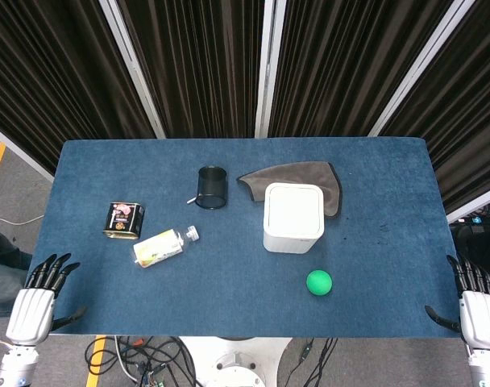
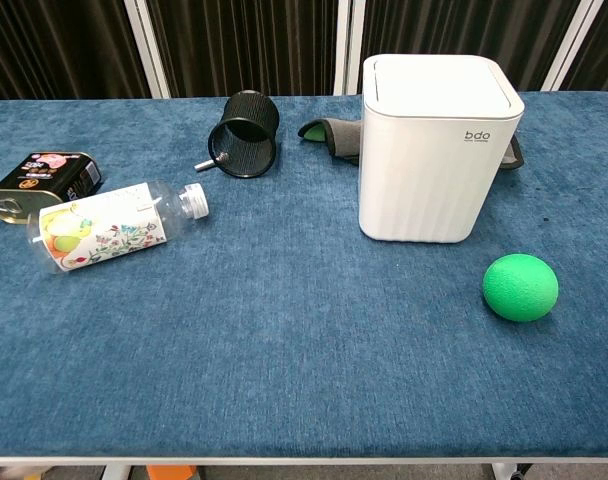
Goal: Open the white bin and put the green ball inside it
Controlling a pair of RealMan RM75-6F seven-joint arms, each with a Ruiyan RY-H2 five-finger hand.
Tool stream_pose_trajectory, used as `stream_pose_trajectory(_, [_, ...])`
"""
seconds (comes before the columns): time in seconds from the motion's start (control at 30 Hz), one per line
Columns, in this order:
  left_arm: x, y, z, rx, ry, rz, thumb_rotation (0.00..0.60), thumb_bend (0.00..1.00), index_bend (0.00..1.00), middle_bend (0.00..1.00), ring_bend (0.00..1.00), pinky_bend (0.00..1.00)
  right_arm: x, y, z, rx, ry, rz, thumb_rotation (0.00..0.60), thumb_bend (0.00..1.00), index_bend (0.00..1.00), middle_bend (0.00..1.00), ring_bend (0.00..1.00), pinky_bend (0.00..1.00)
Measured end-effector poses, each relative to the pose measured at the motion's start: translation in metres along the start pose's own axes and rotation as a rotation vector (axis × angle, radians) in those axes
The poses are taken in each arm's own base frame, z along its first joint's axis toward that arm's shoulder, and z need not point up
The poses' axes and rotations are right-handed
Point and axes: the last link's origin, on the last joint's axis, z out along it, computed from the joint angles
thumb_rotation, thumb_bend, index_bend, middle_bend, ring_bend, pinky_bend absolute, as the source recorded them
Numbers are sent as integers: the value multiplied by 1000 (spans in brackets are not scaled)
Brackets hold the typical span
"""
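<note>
Right now the white bin (image 1: 293,218) stands upright near the middle of the blue tabletop (image 1: 229,290), lid down, with the green ball (image 1: 319,281) resting on the cloth just in front of it and slightly to its right, apart from it. Behind the bin lies a dark mitt (image 1: 325,181), partly hidden by it. To the bin's left a black mesh cup (image 1: 212,187) lies on its side, and further left a small tin (image 1: 123,220) sits beside a clear plastic bottle (image 1: 164,246) lying flat, its cap toward the middle. Both hands hover off the near corners of the tabletop: the left hand (image 1: 37,306) and the right hand (image 1: 475,306) each hold nothing, fingers spread apart and touching no object.
</note>
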Motion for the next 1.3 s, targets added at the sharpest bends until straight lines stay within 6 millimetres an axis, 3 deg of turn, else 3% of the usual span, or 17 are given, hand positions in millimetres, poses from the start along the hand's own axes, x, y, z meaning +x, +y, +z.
stream_pose_trajectory(0.3, [1,-2,0,6,-3,-3,600,96,202,100,33,138,1,-7,6,27,5,-10,600,52,0,0,0,0])
stream_pose_trajectory(0.53, [-1,-1,2,-9,-14,4,600,96,202,100,33,137,13,-38,24,135,40,-33,600,52,0,3,0,0])
stream_pose_trajectory(0.83, [-4,2,2,-8,-18,10,600,96,202,100,33,138,38,-123,72,368,44,-82,600,79,0,97,0,0])
stream_pose_trajectory(1.07, [-6,-2,1,8,-24,8,600,96,202,101,33,138,32,-194,100,549,-85,-97,600,99,0,146,0,0])
stream_pose_trajectory(1.3, [-6,-6,-2,15,-22,0,600,96,202,100,33,137,15,-236,108,606,-135,-135,600,99,0,217,0,0])
